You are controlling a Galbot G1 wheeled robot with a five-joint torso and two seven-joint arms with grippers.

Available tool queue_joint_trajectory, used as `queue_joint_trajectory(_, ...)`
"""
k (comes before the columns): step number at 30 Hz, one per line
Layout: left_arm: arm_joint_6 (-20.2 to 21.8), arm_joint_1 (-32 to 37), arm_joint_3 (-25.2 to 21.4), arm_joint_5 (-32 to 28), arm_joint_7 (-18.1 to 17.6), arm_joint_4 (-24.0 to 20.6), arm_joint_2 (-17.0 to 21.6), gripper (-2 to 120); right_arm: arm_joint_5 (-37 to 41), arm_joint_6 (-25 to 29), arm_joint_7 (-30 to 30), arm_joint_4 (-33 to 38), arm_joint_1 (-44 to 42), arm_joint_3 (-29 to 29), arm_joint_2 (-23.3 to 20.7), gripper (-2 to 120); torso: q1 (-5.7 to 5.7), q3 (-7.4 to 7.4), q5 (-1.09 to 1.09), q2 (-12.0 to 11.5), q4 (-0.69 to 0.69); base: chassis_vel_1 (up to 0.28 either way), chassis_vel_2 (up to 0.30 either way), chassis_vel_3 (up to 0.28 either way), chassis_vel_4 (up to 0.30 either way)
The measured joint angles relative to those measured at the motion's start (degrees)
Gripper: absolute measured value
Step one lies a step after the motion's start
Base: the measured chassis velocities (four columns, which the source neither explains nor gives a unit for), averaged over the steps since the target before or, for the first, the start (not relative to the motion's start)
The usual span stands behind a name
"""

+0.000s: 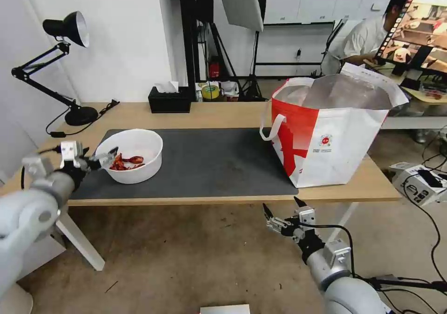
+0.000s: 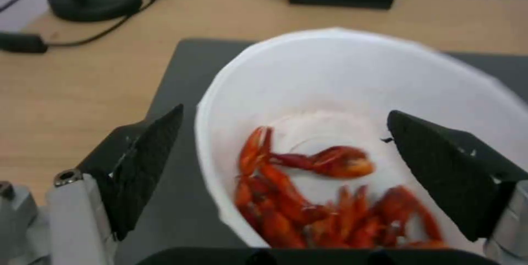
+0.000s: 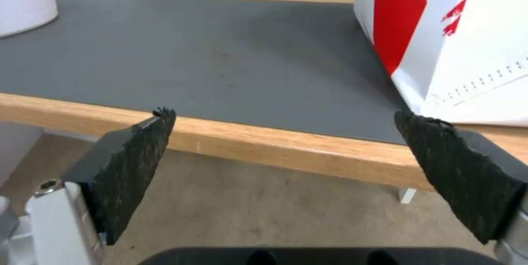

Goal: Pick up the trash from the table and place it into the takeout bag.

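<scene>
Light wood runs the length of the table, with a dark grey mat covering its middle.

At the mat's left end, the left gripper reaches in from the table's near-left corner on a grey, rounded arm held roughly level. Its black wedge-shaped fingers are spread wide and straddle the near rim of the bowl, one finger outside the wall over the mat and the other inside over the contents; whether either pad touches the rim cannot be told. The bowl is smooth, white and round with a thin wall, and holds glossy red shells heaped on the side nearest the gripper.

Just in front of the table's front edge, the right gripper hangs over the floor, pointing toward the table, its rough-textured black fingers parted with nothing between them.

On the table's right end stands the bag, boxy and upright, white with red panels, a small round red logo, a white strap handle and crinkled silver foil showing at its open top. It overlaps the mat's right edge, well apart from the bowl.
</scene>
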Motion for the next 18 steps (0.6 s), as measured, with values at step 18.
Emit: queue_joint_trajectory(18, 12.85, -14.5, 9.17, -18.73, -18.9, 8.06, -1.86, 100, 0.0, 0.01, 0.0, -0.01, 0.0, 0.0, 0.0, 100, 0.0, -0.01, 0.03, 0.0, 0.01, 0.0, 0.0, 0.0, 0.0)
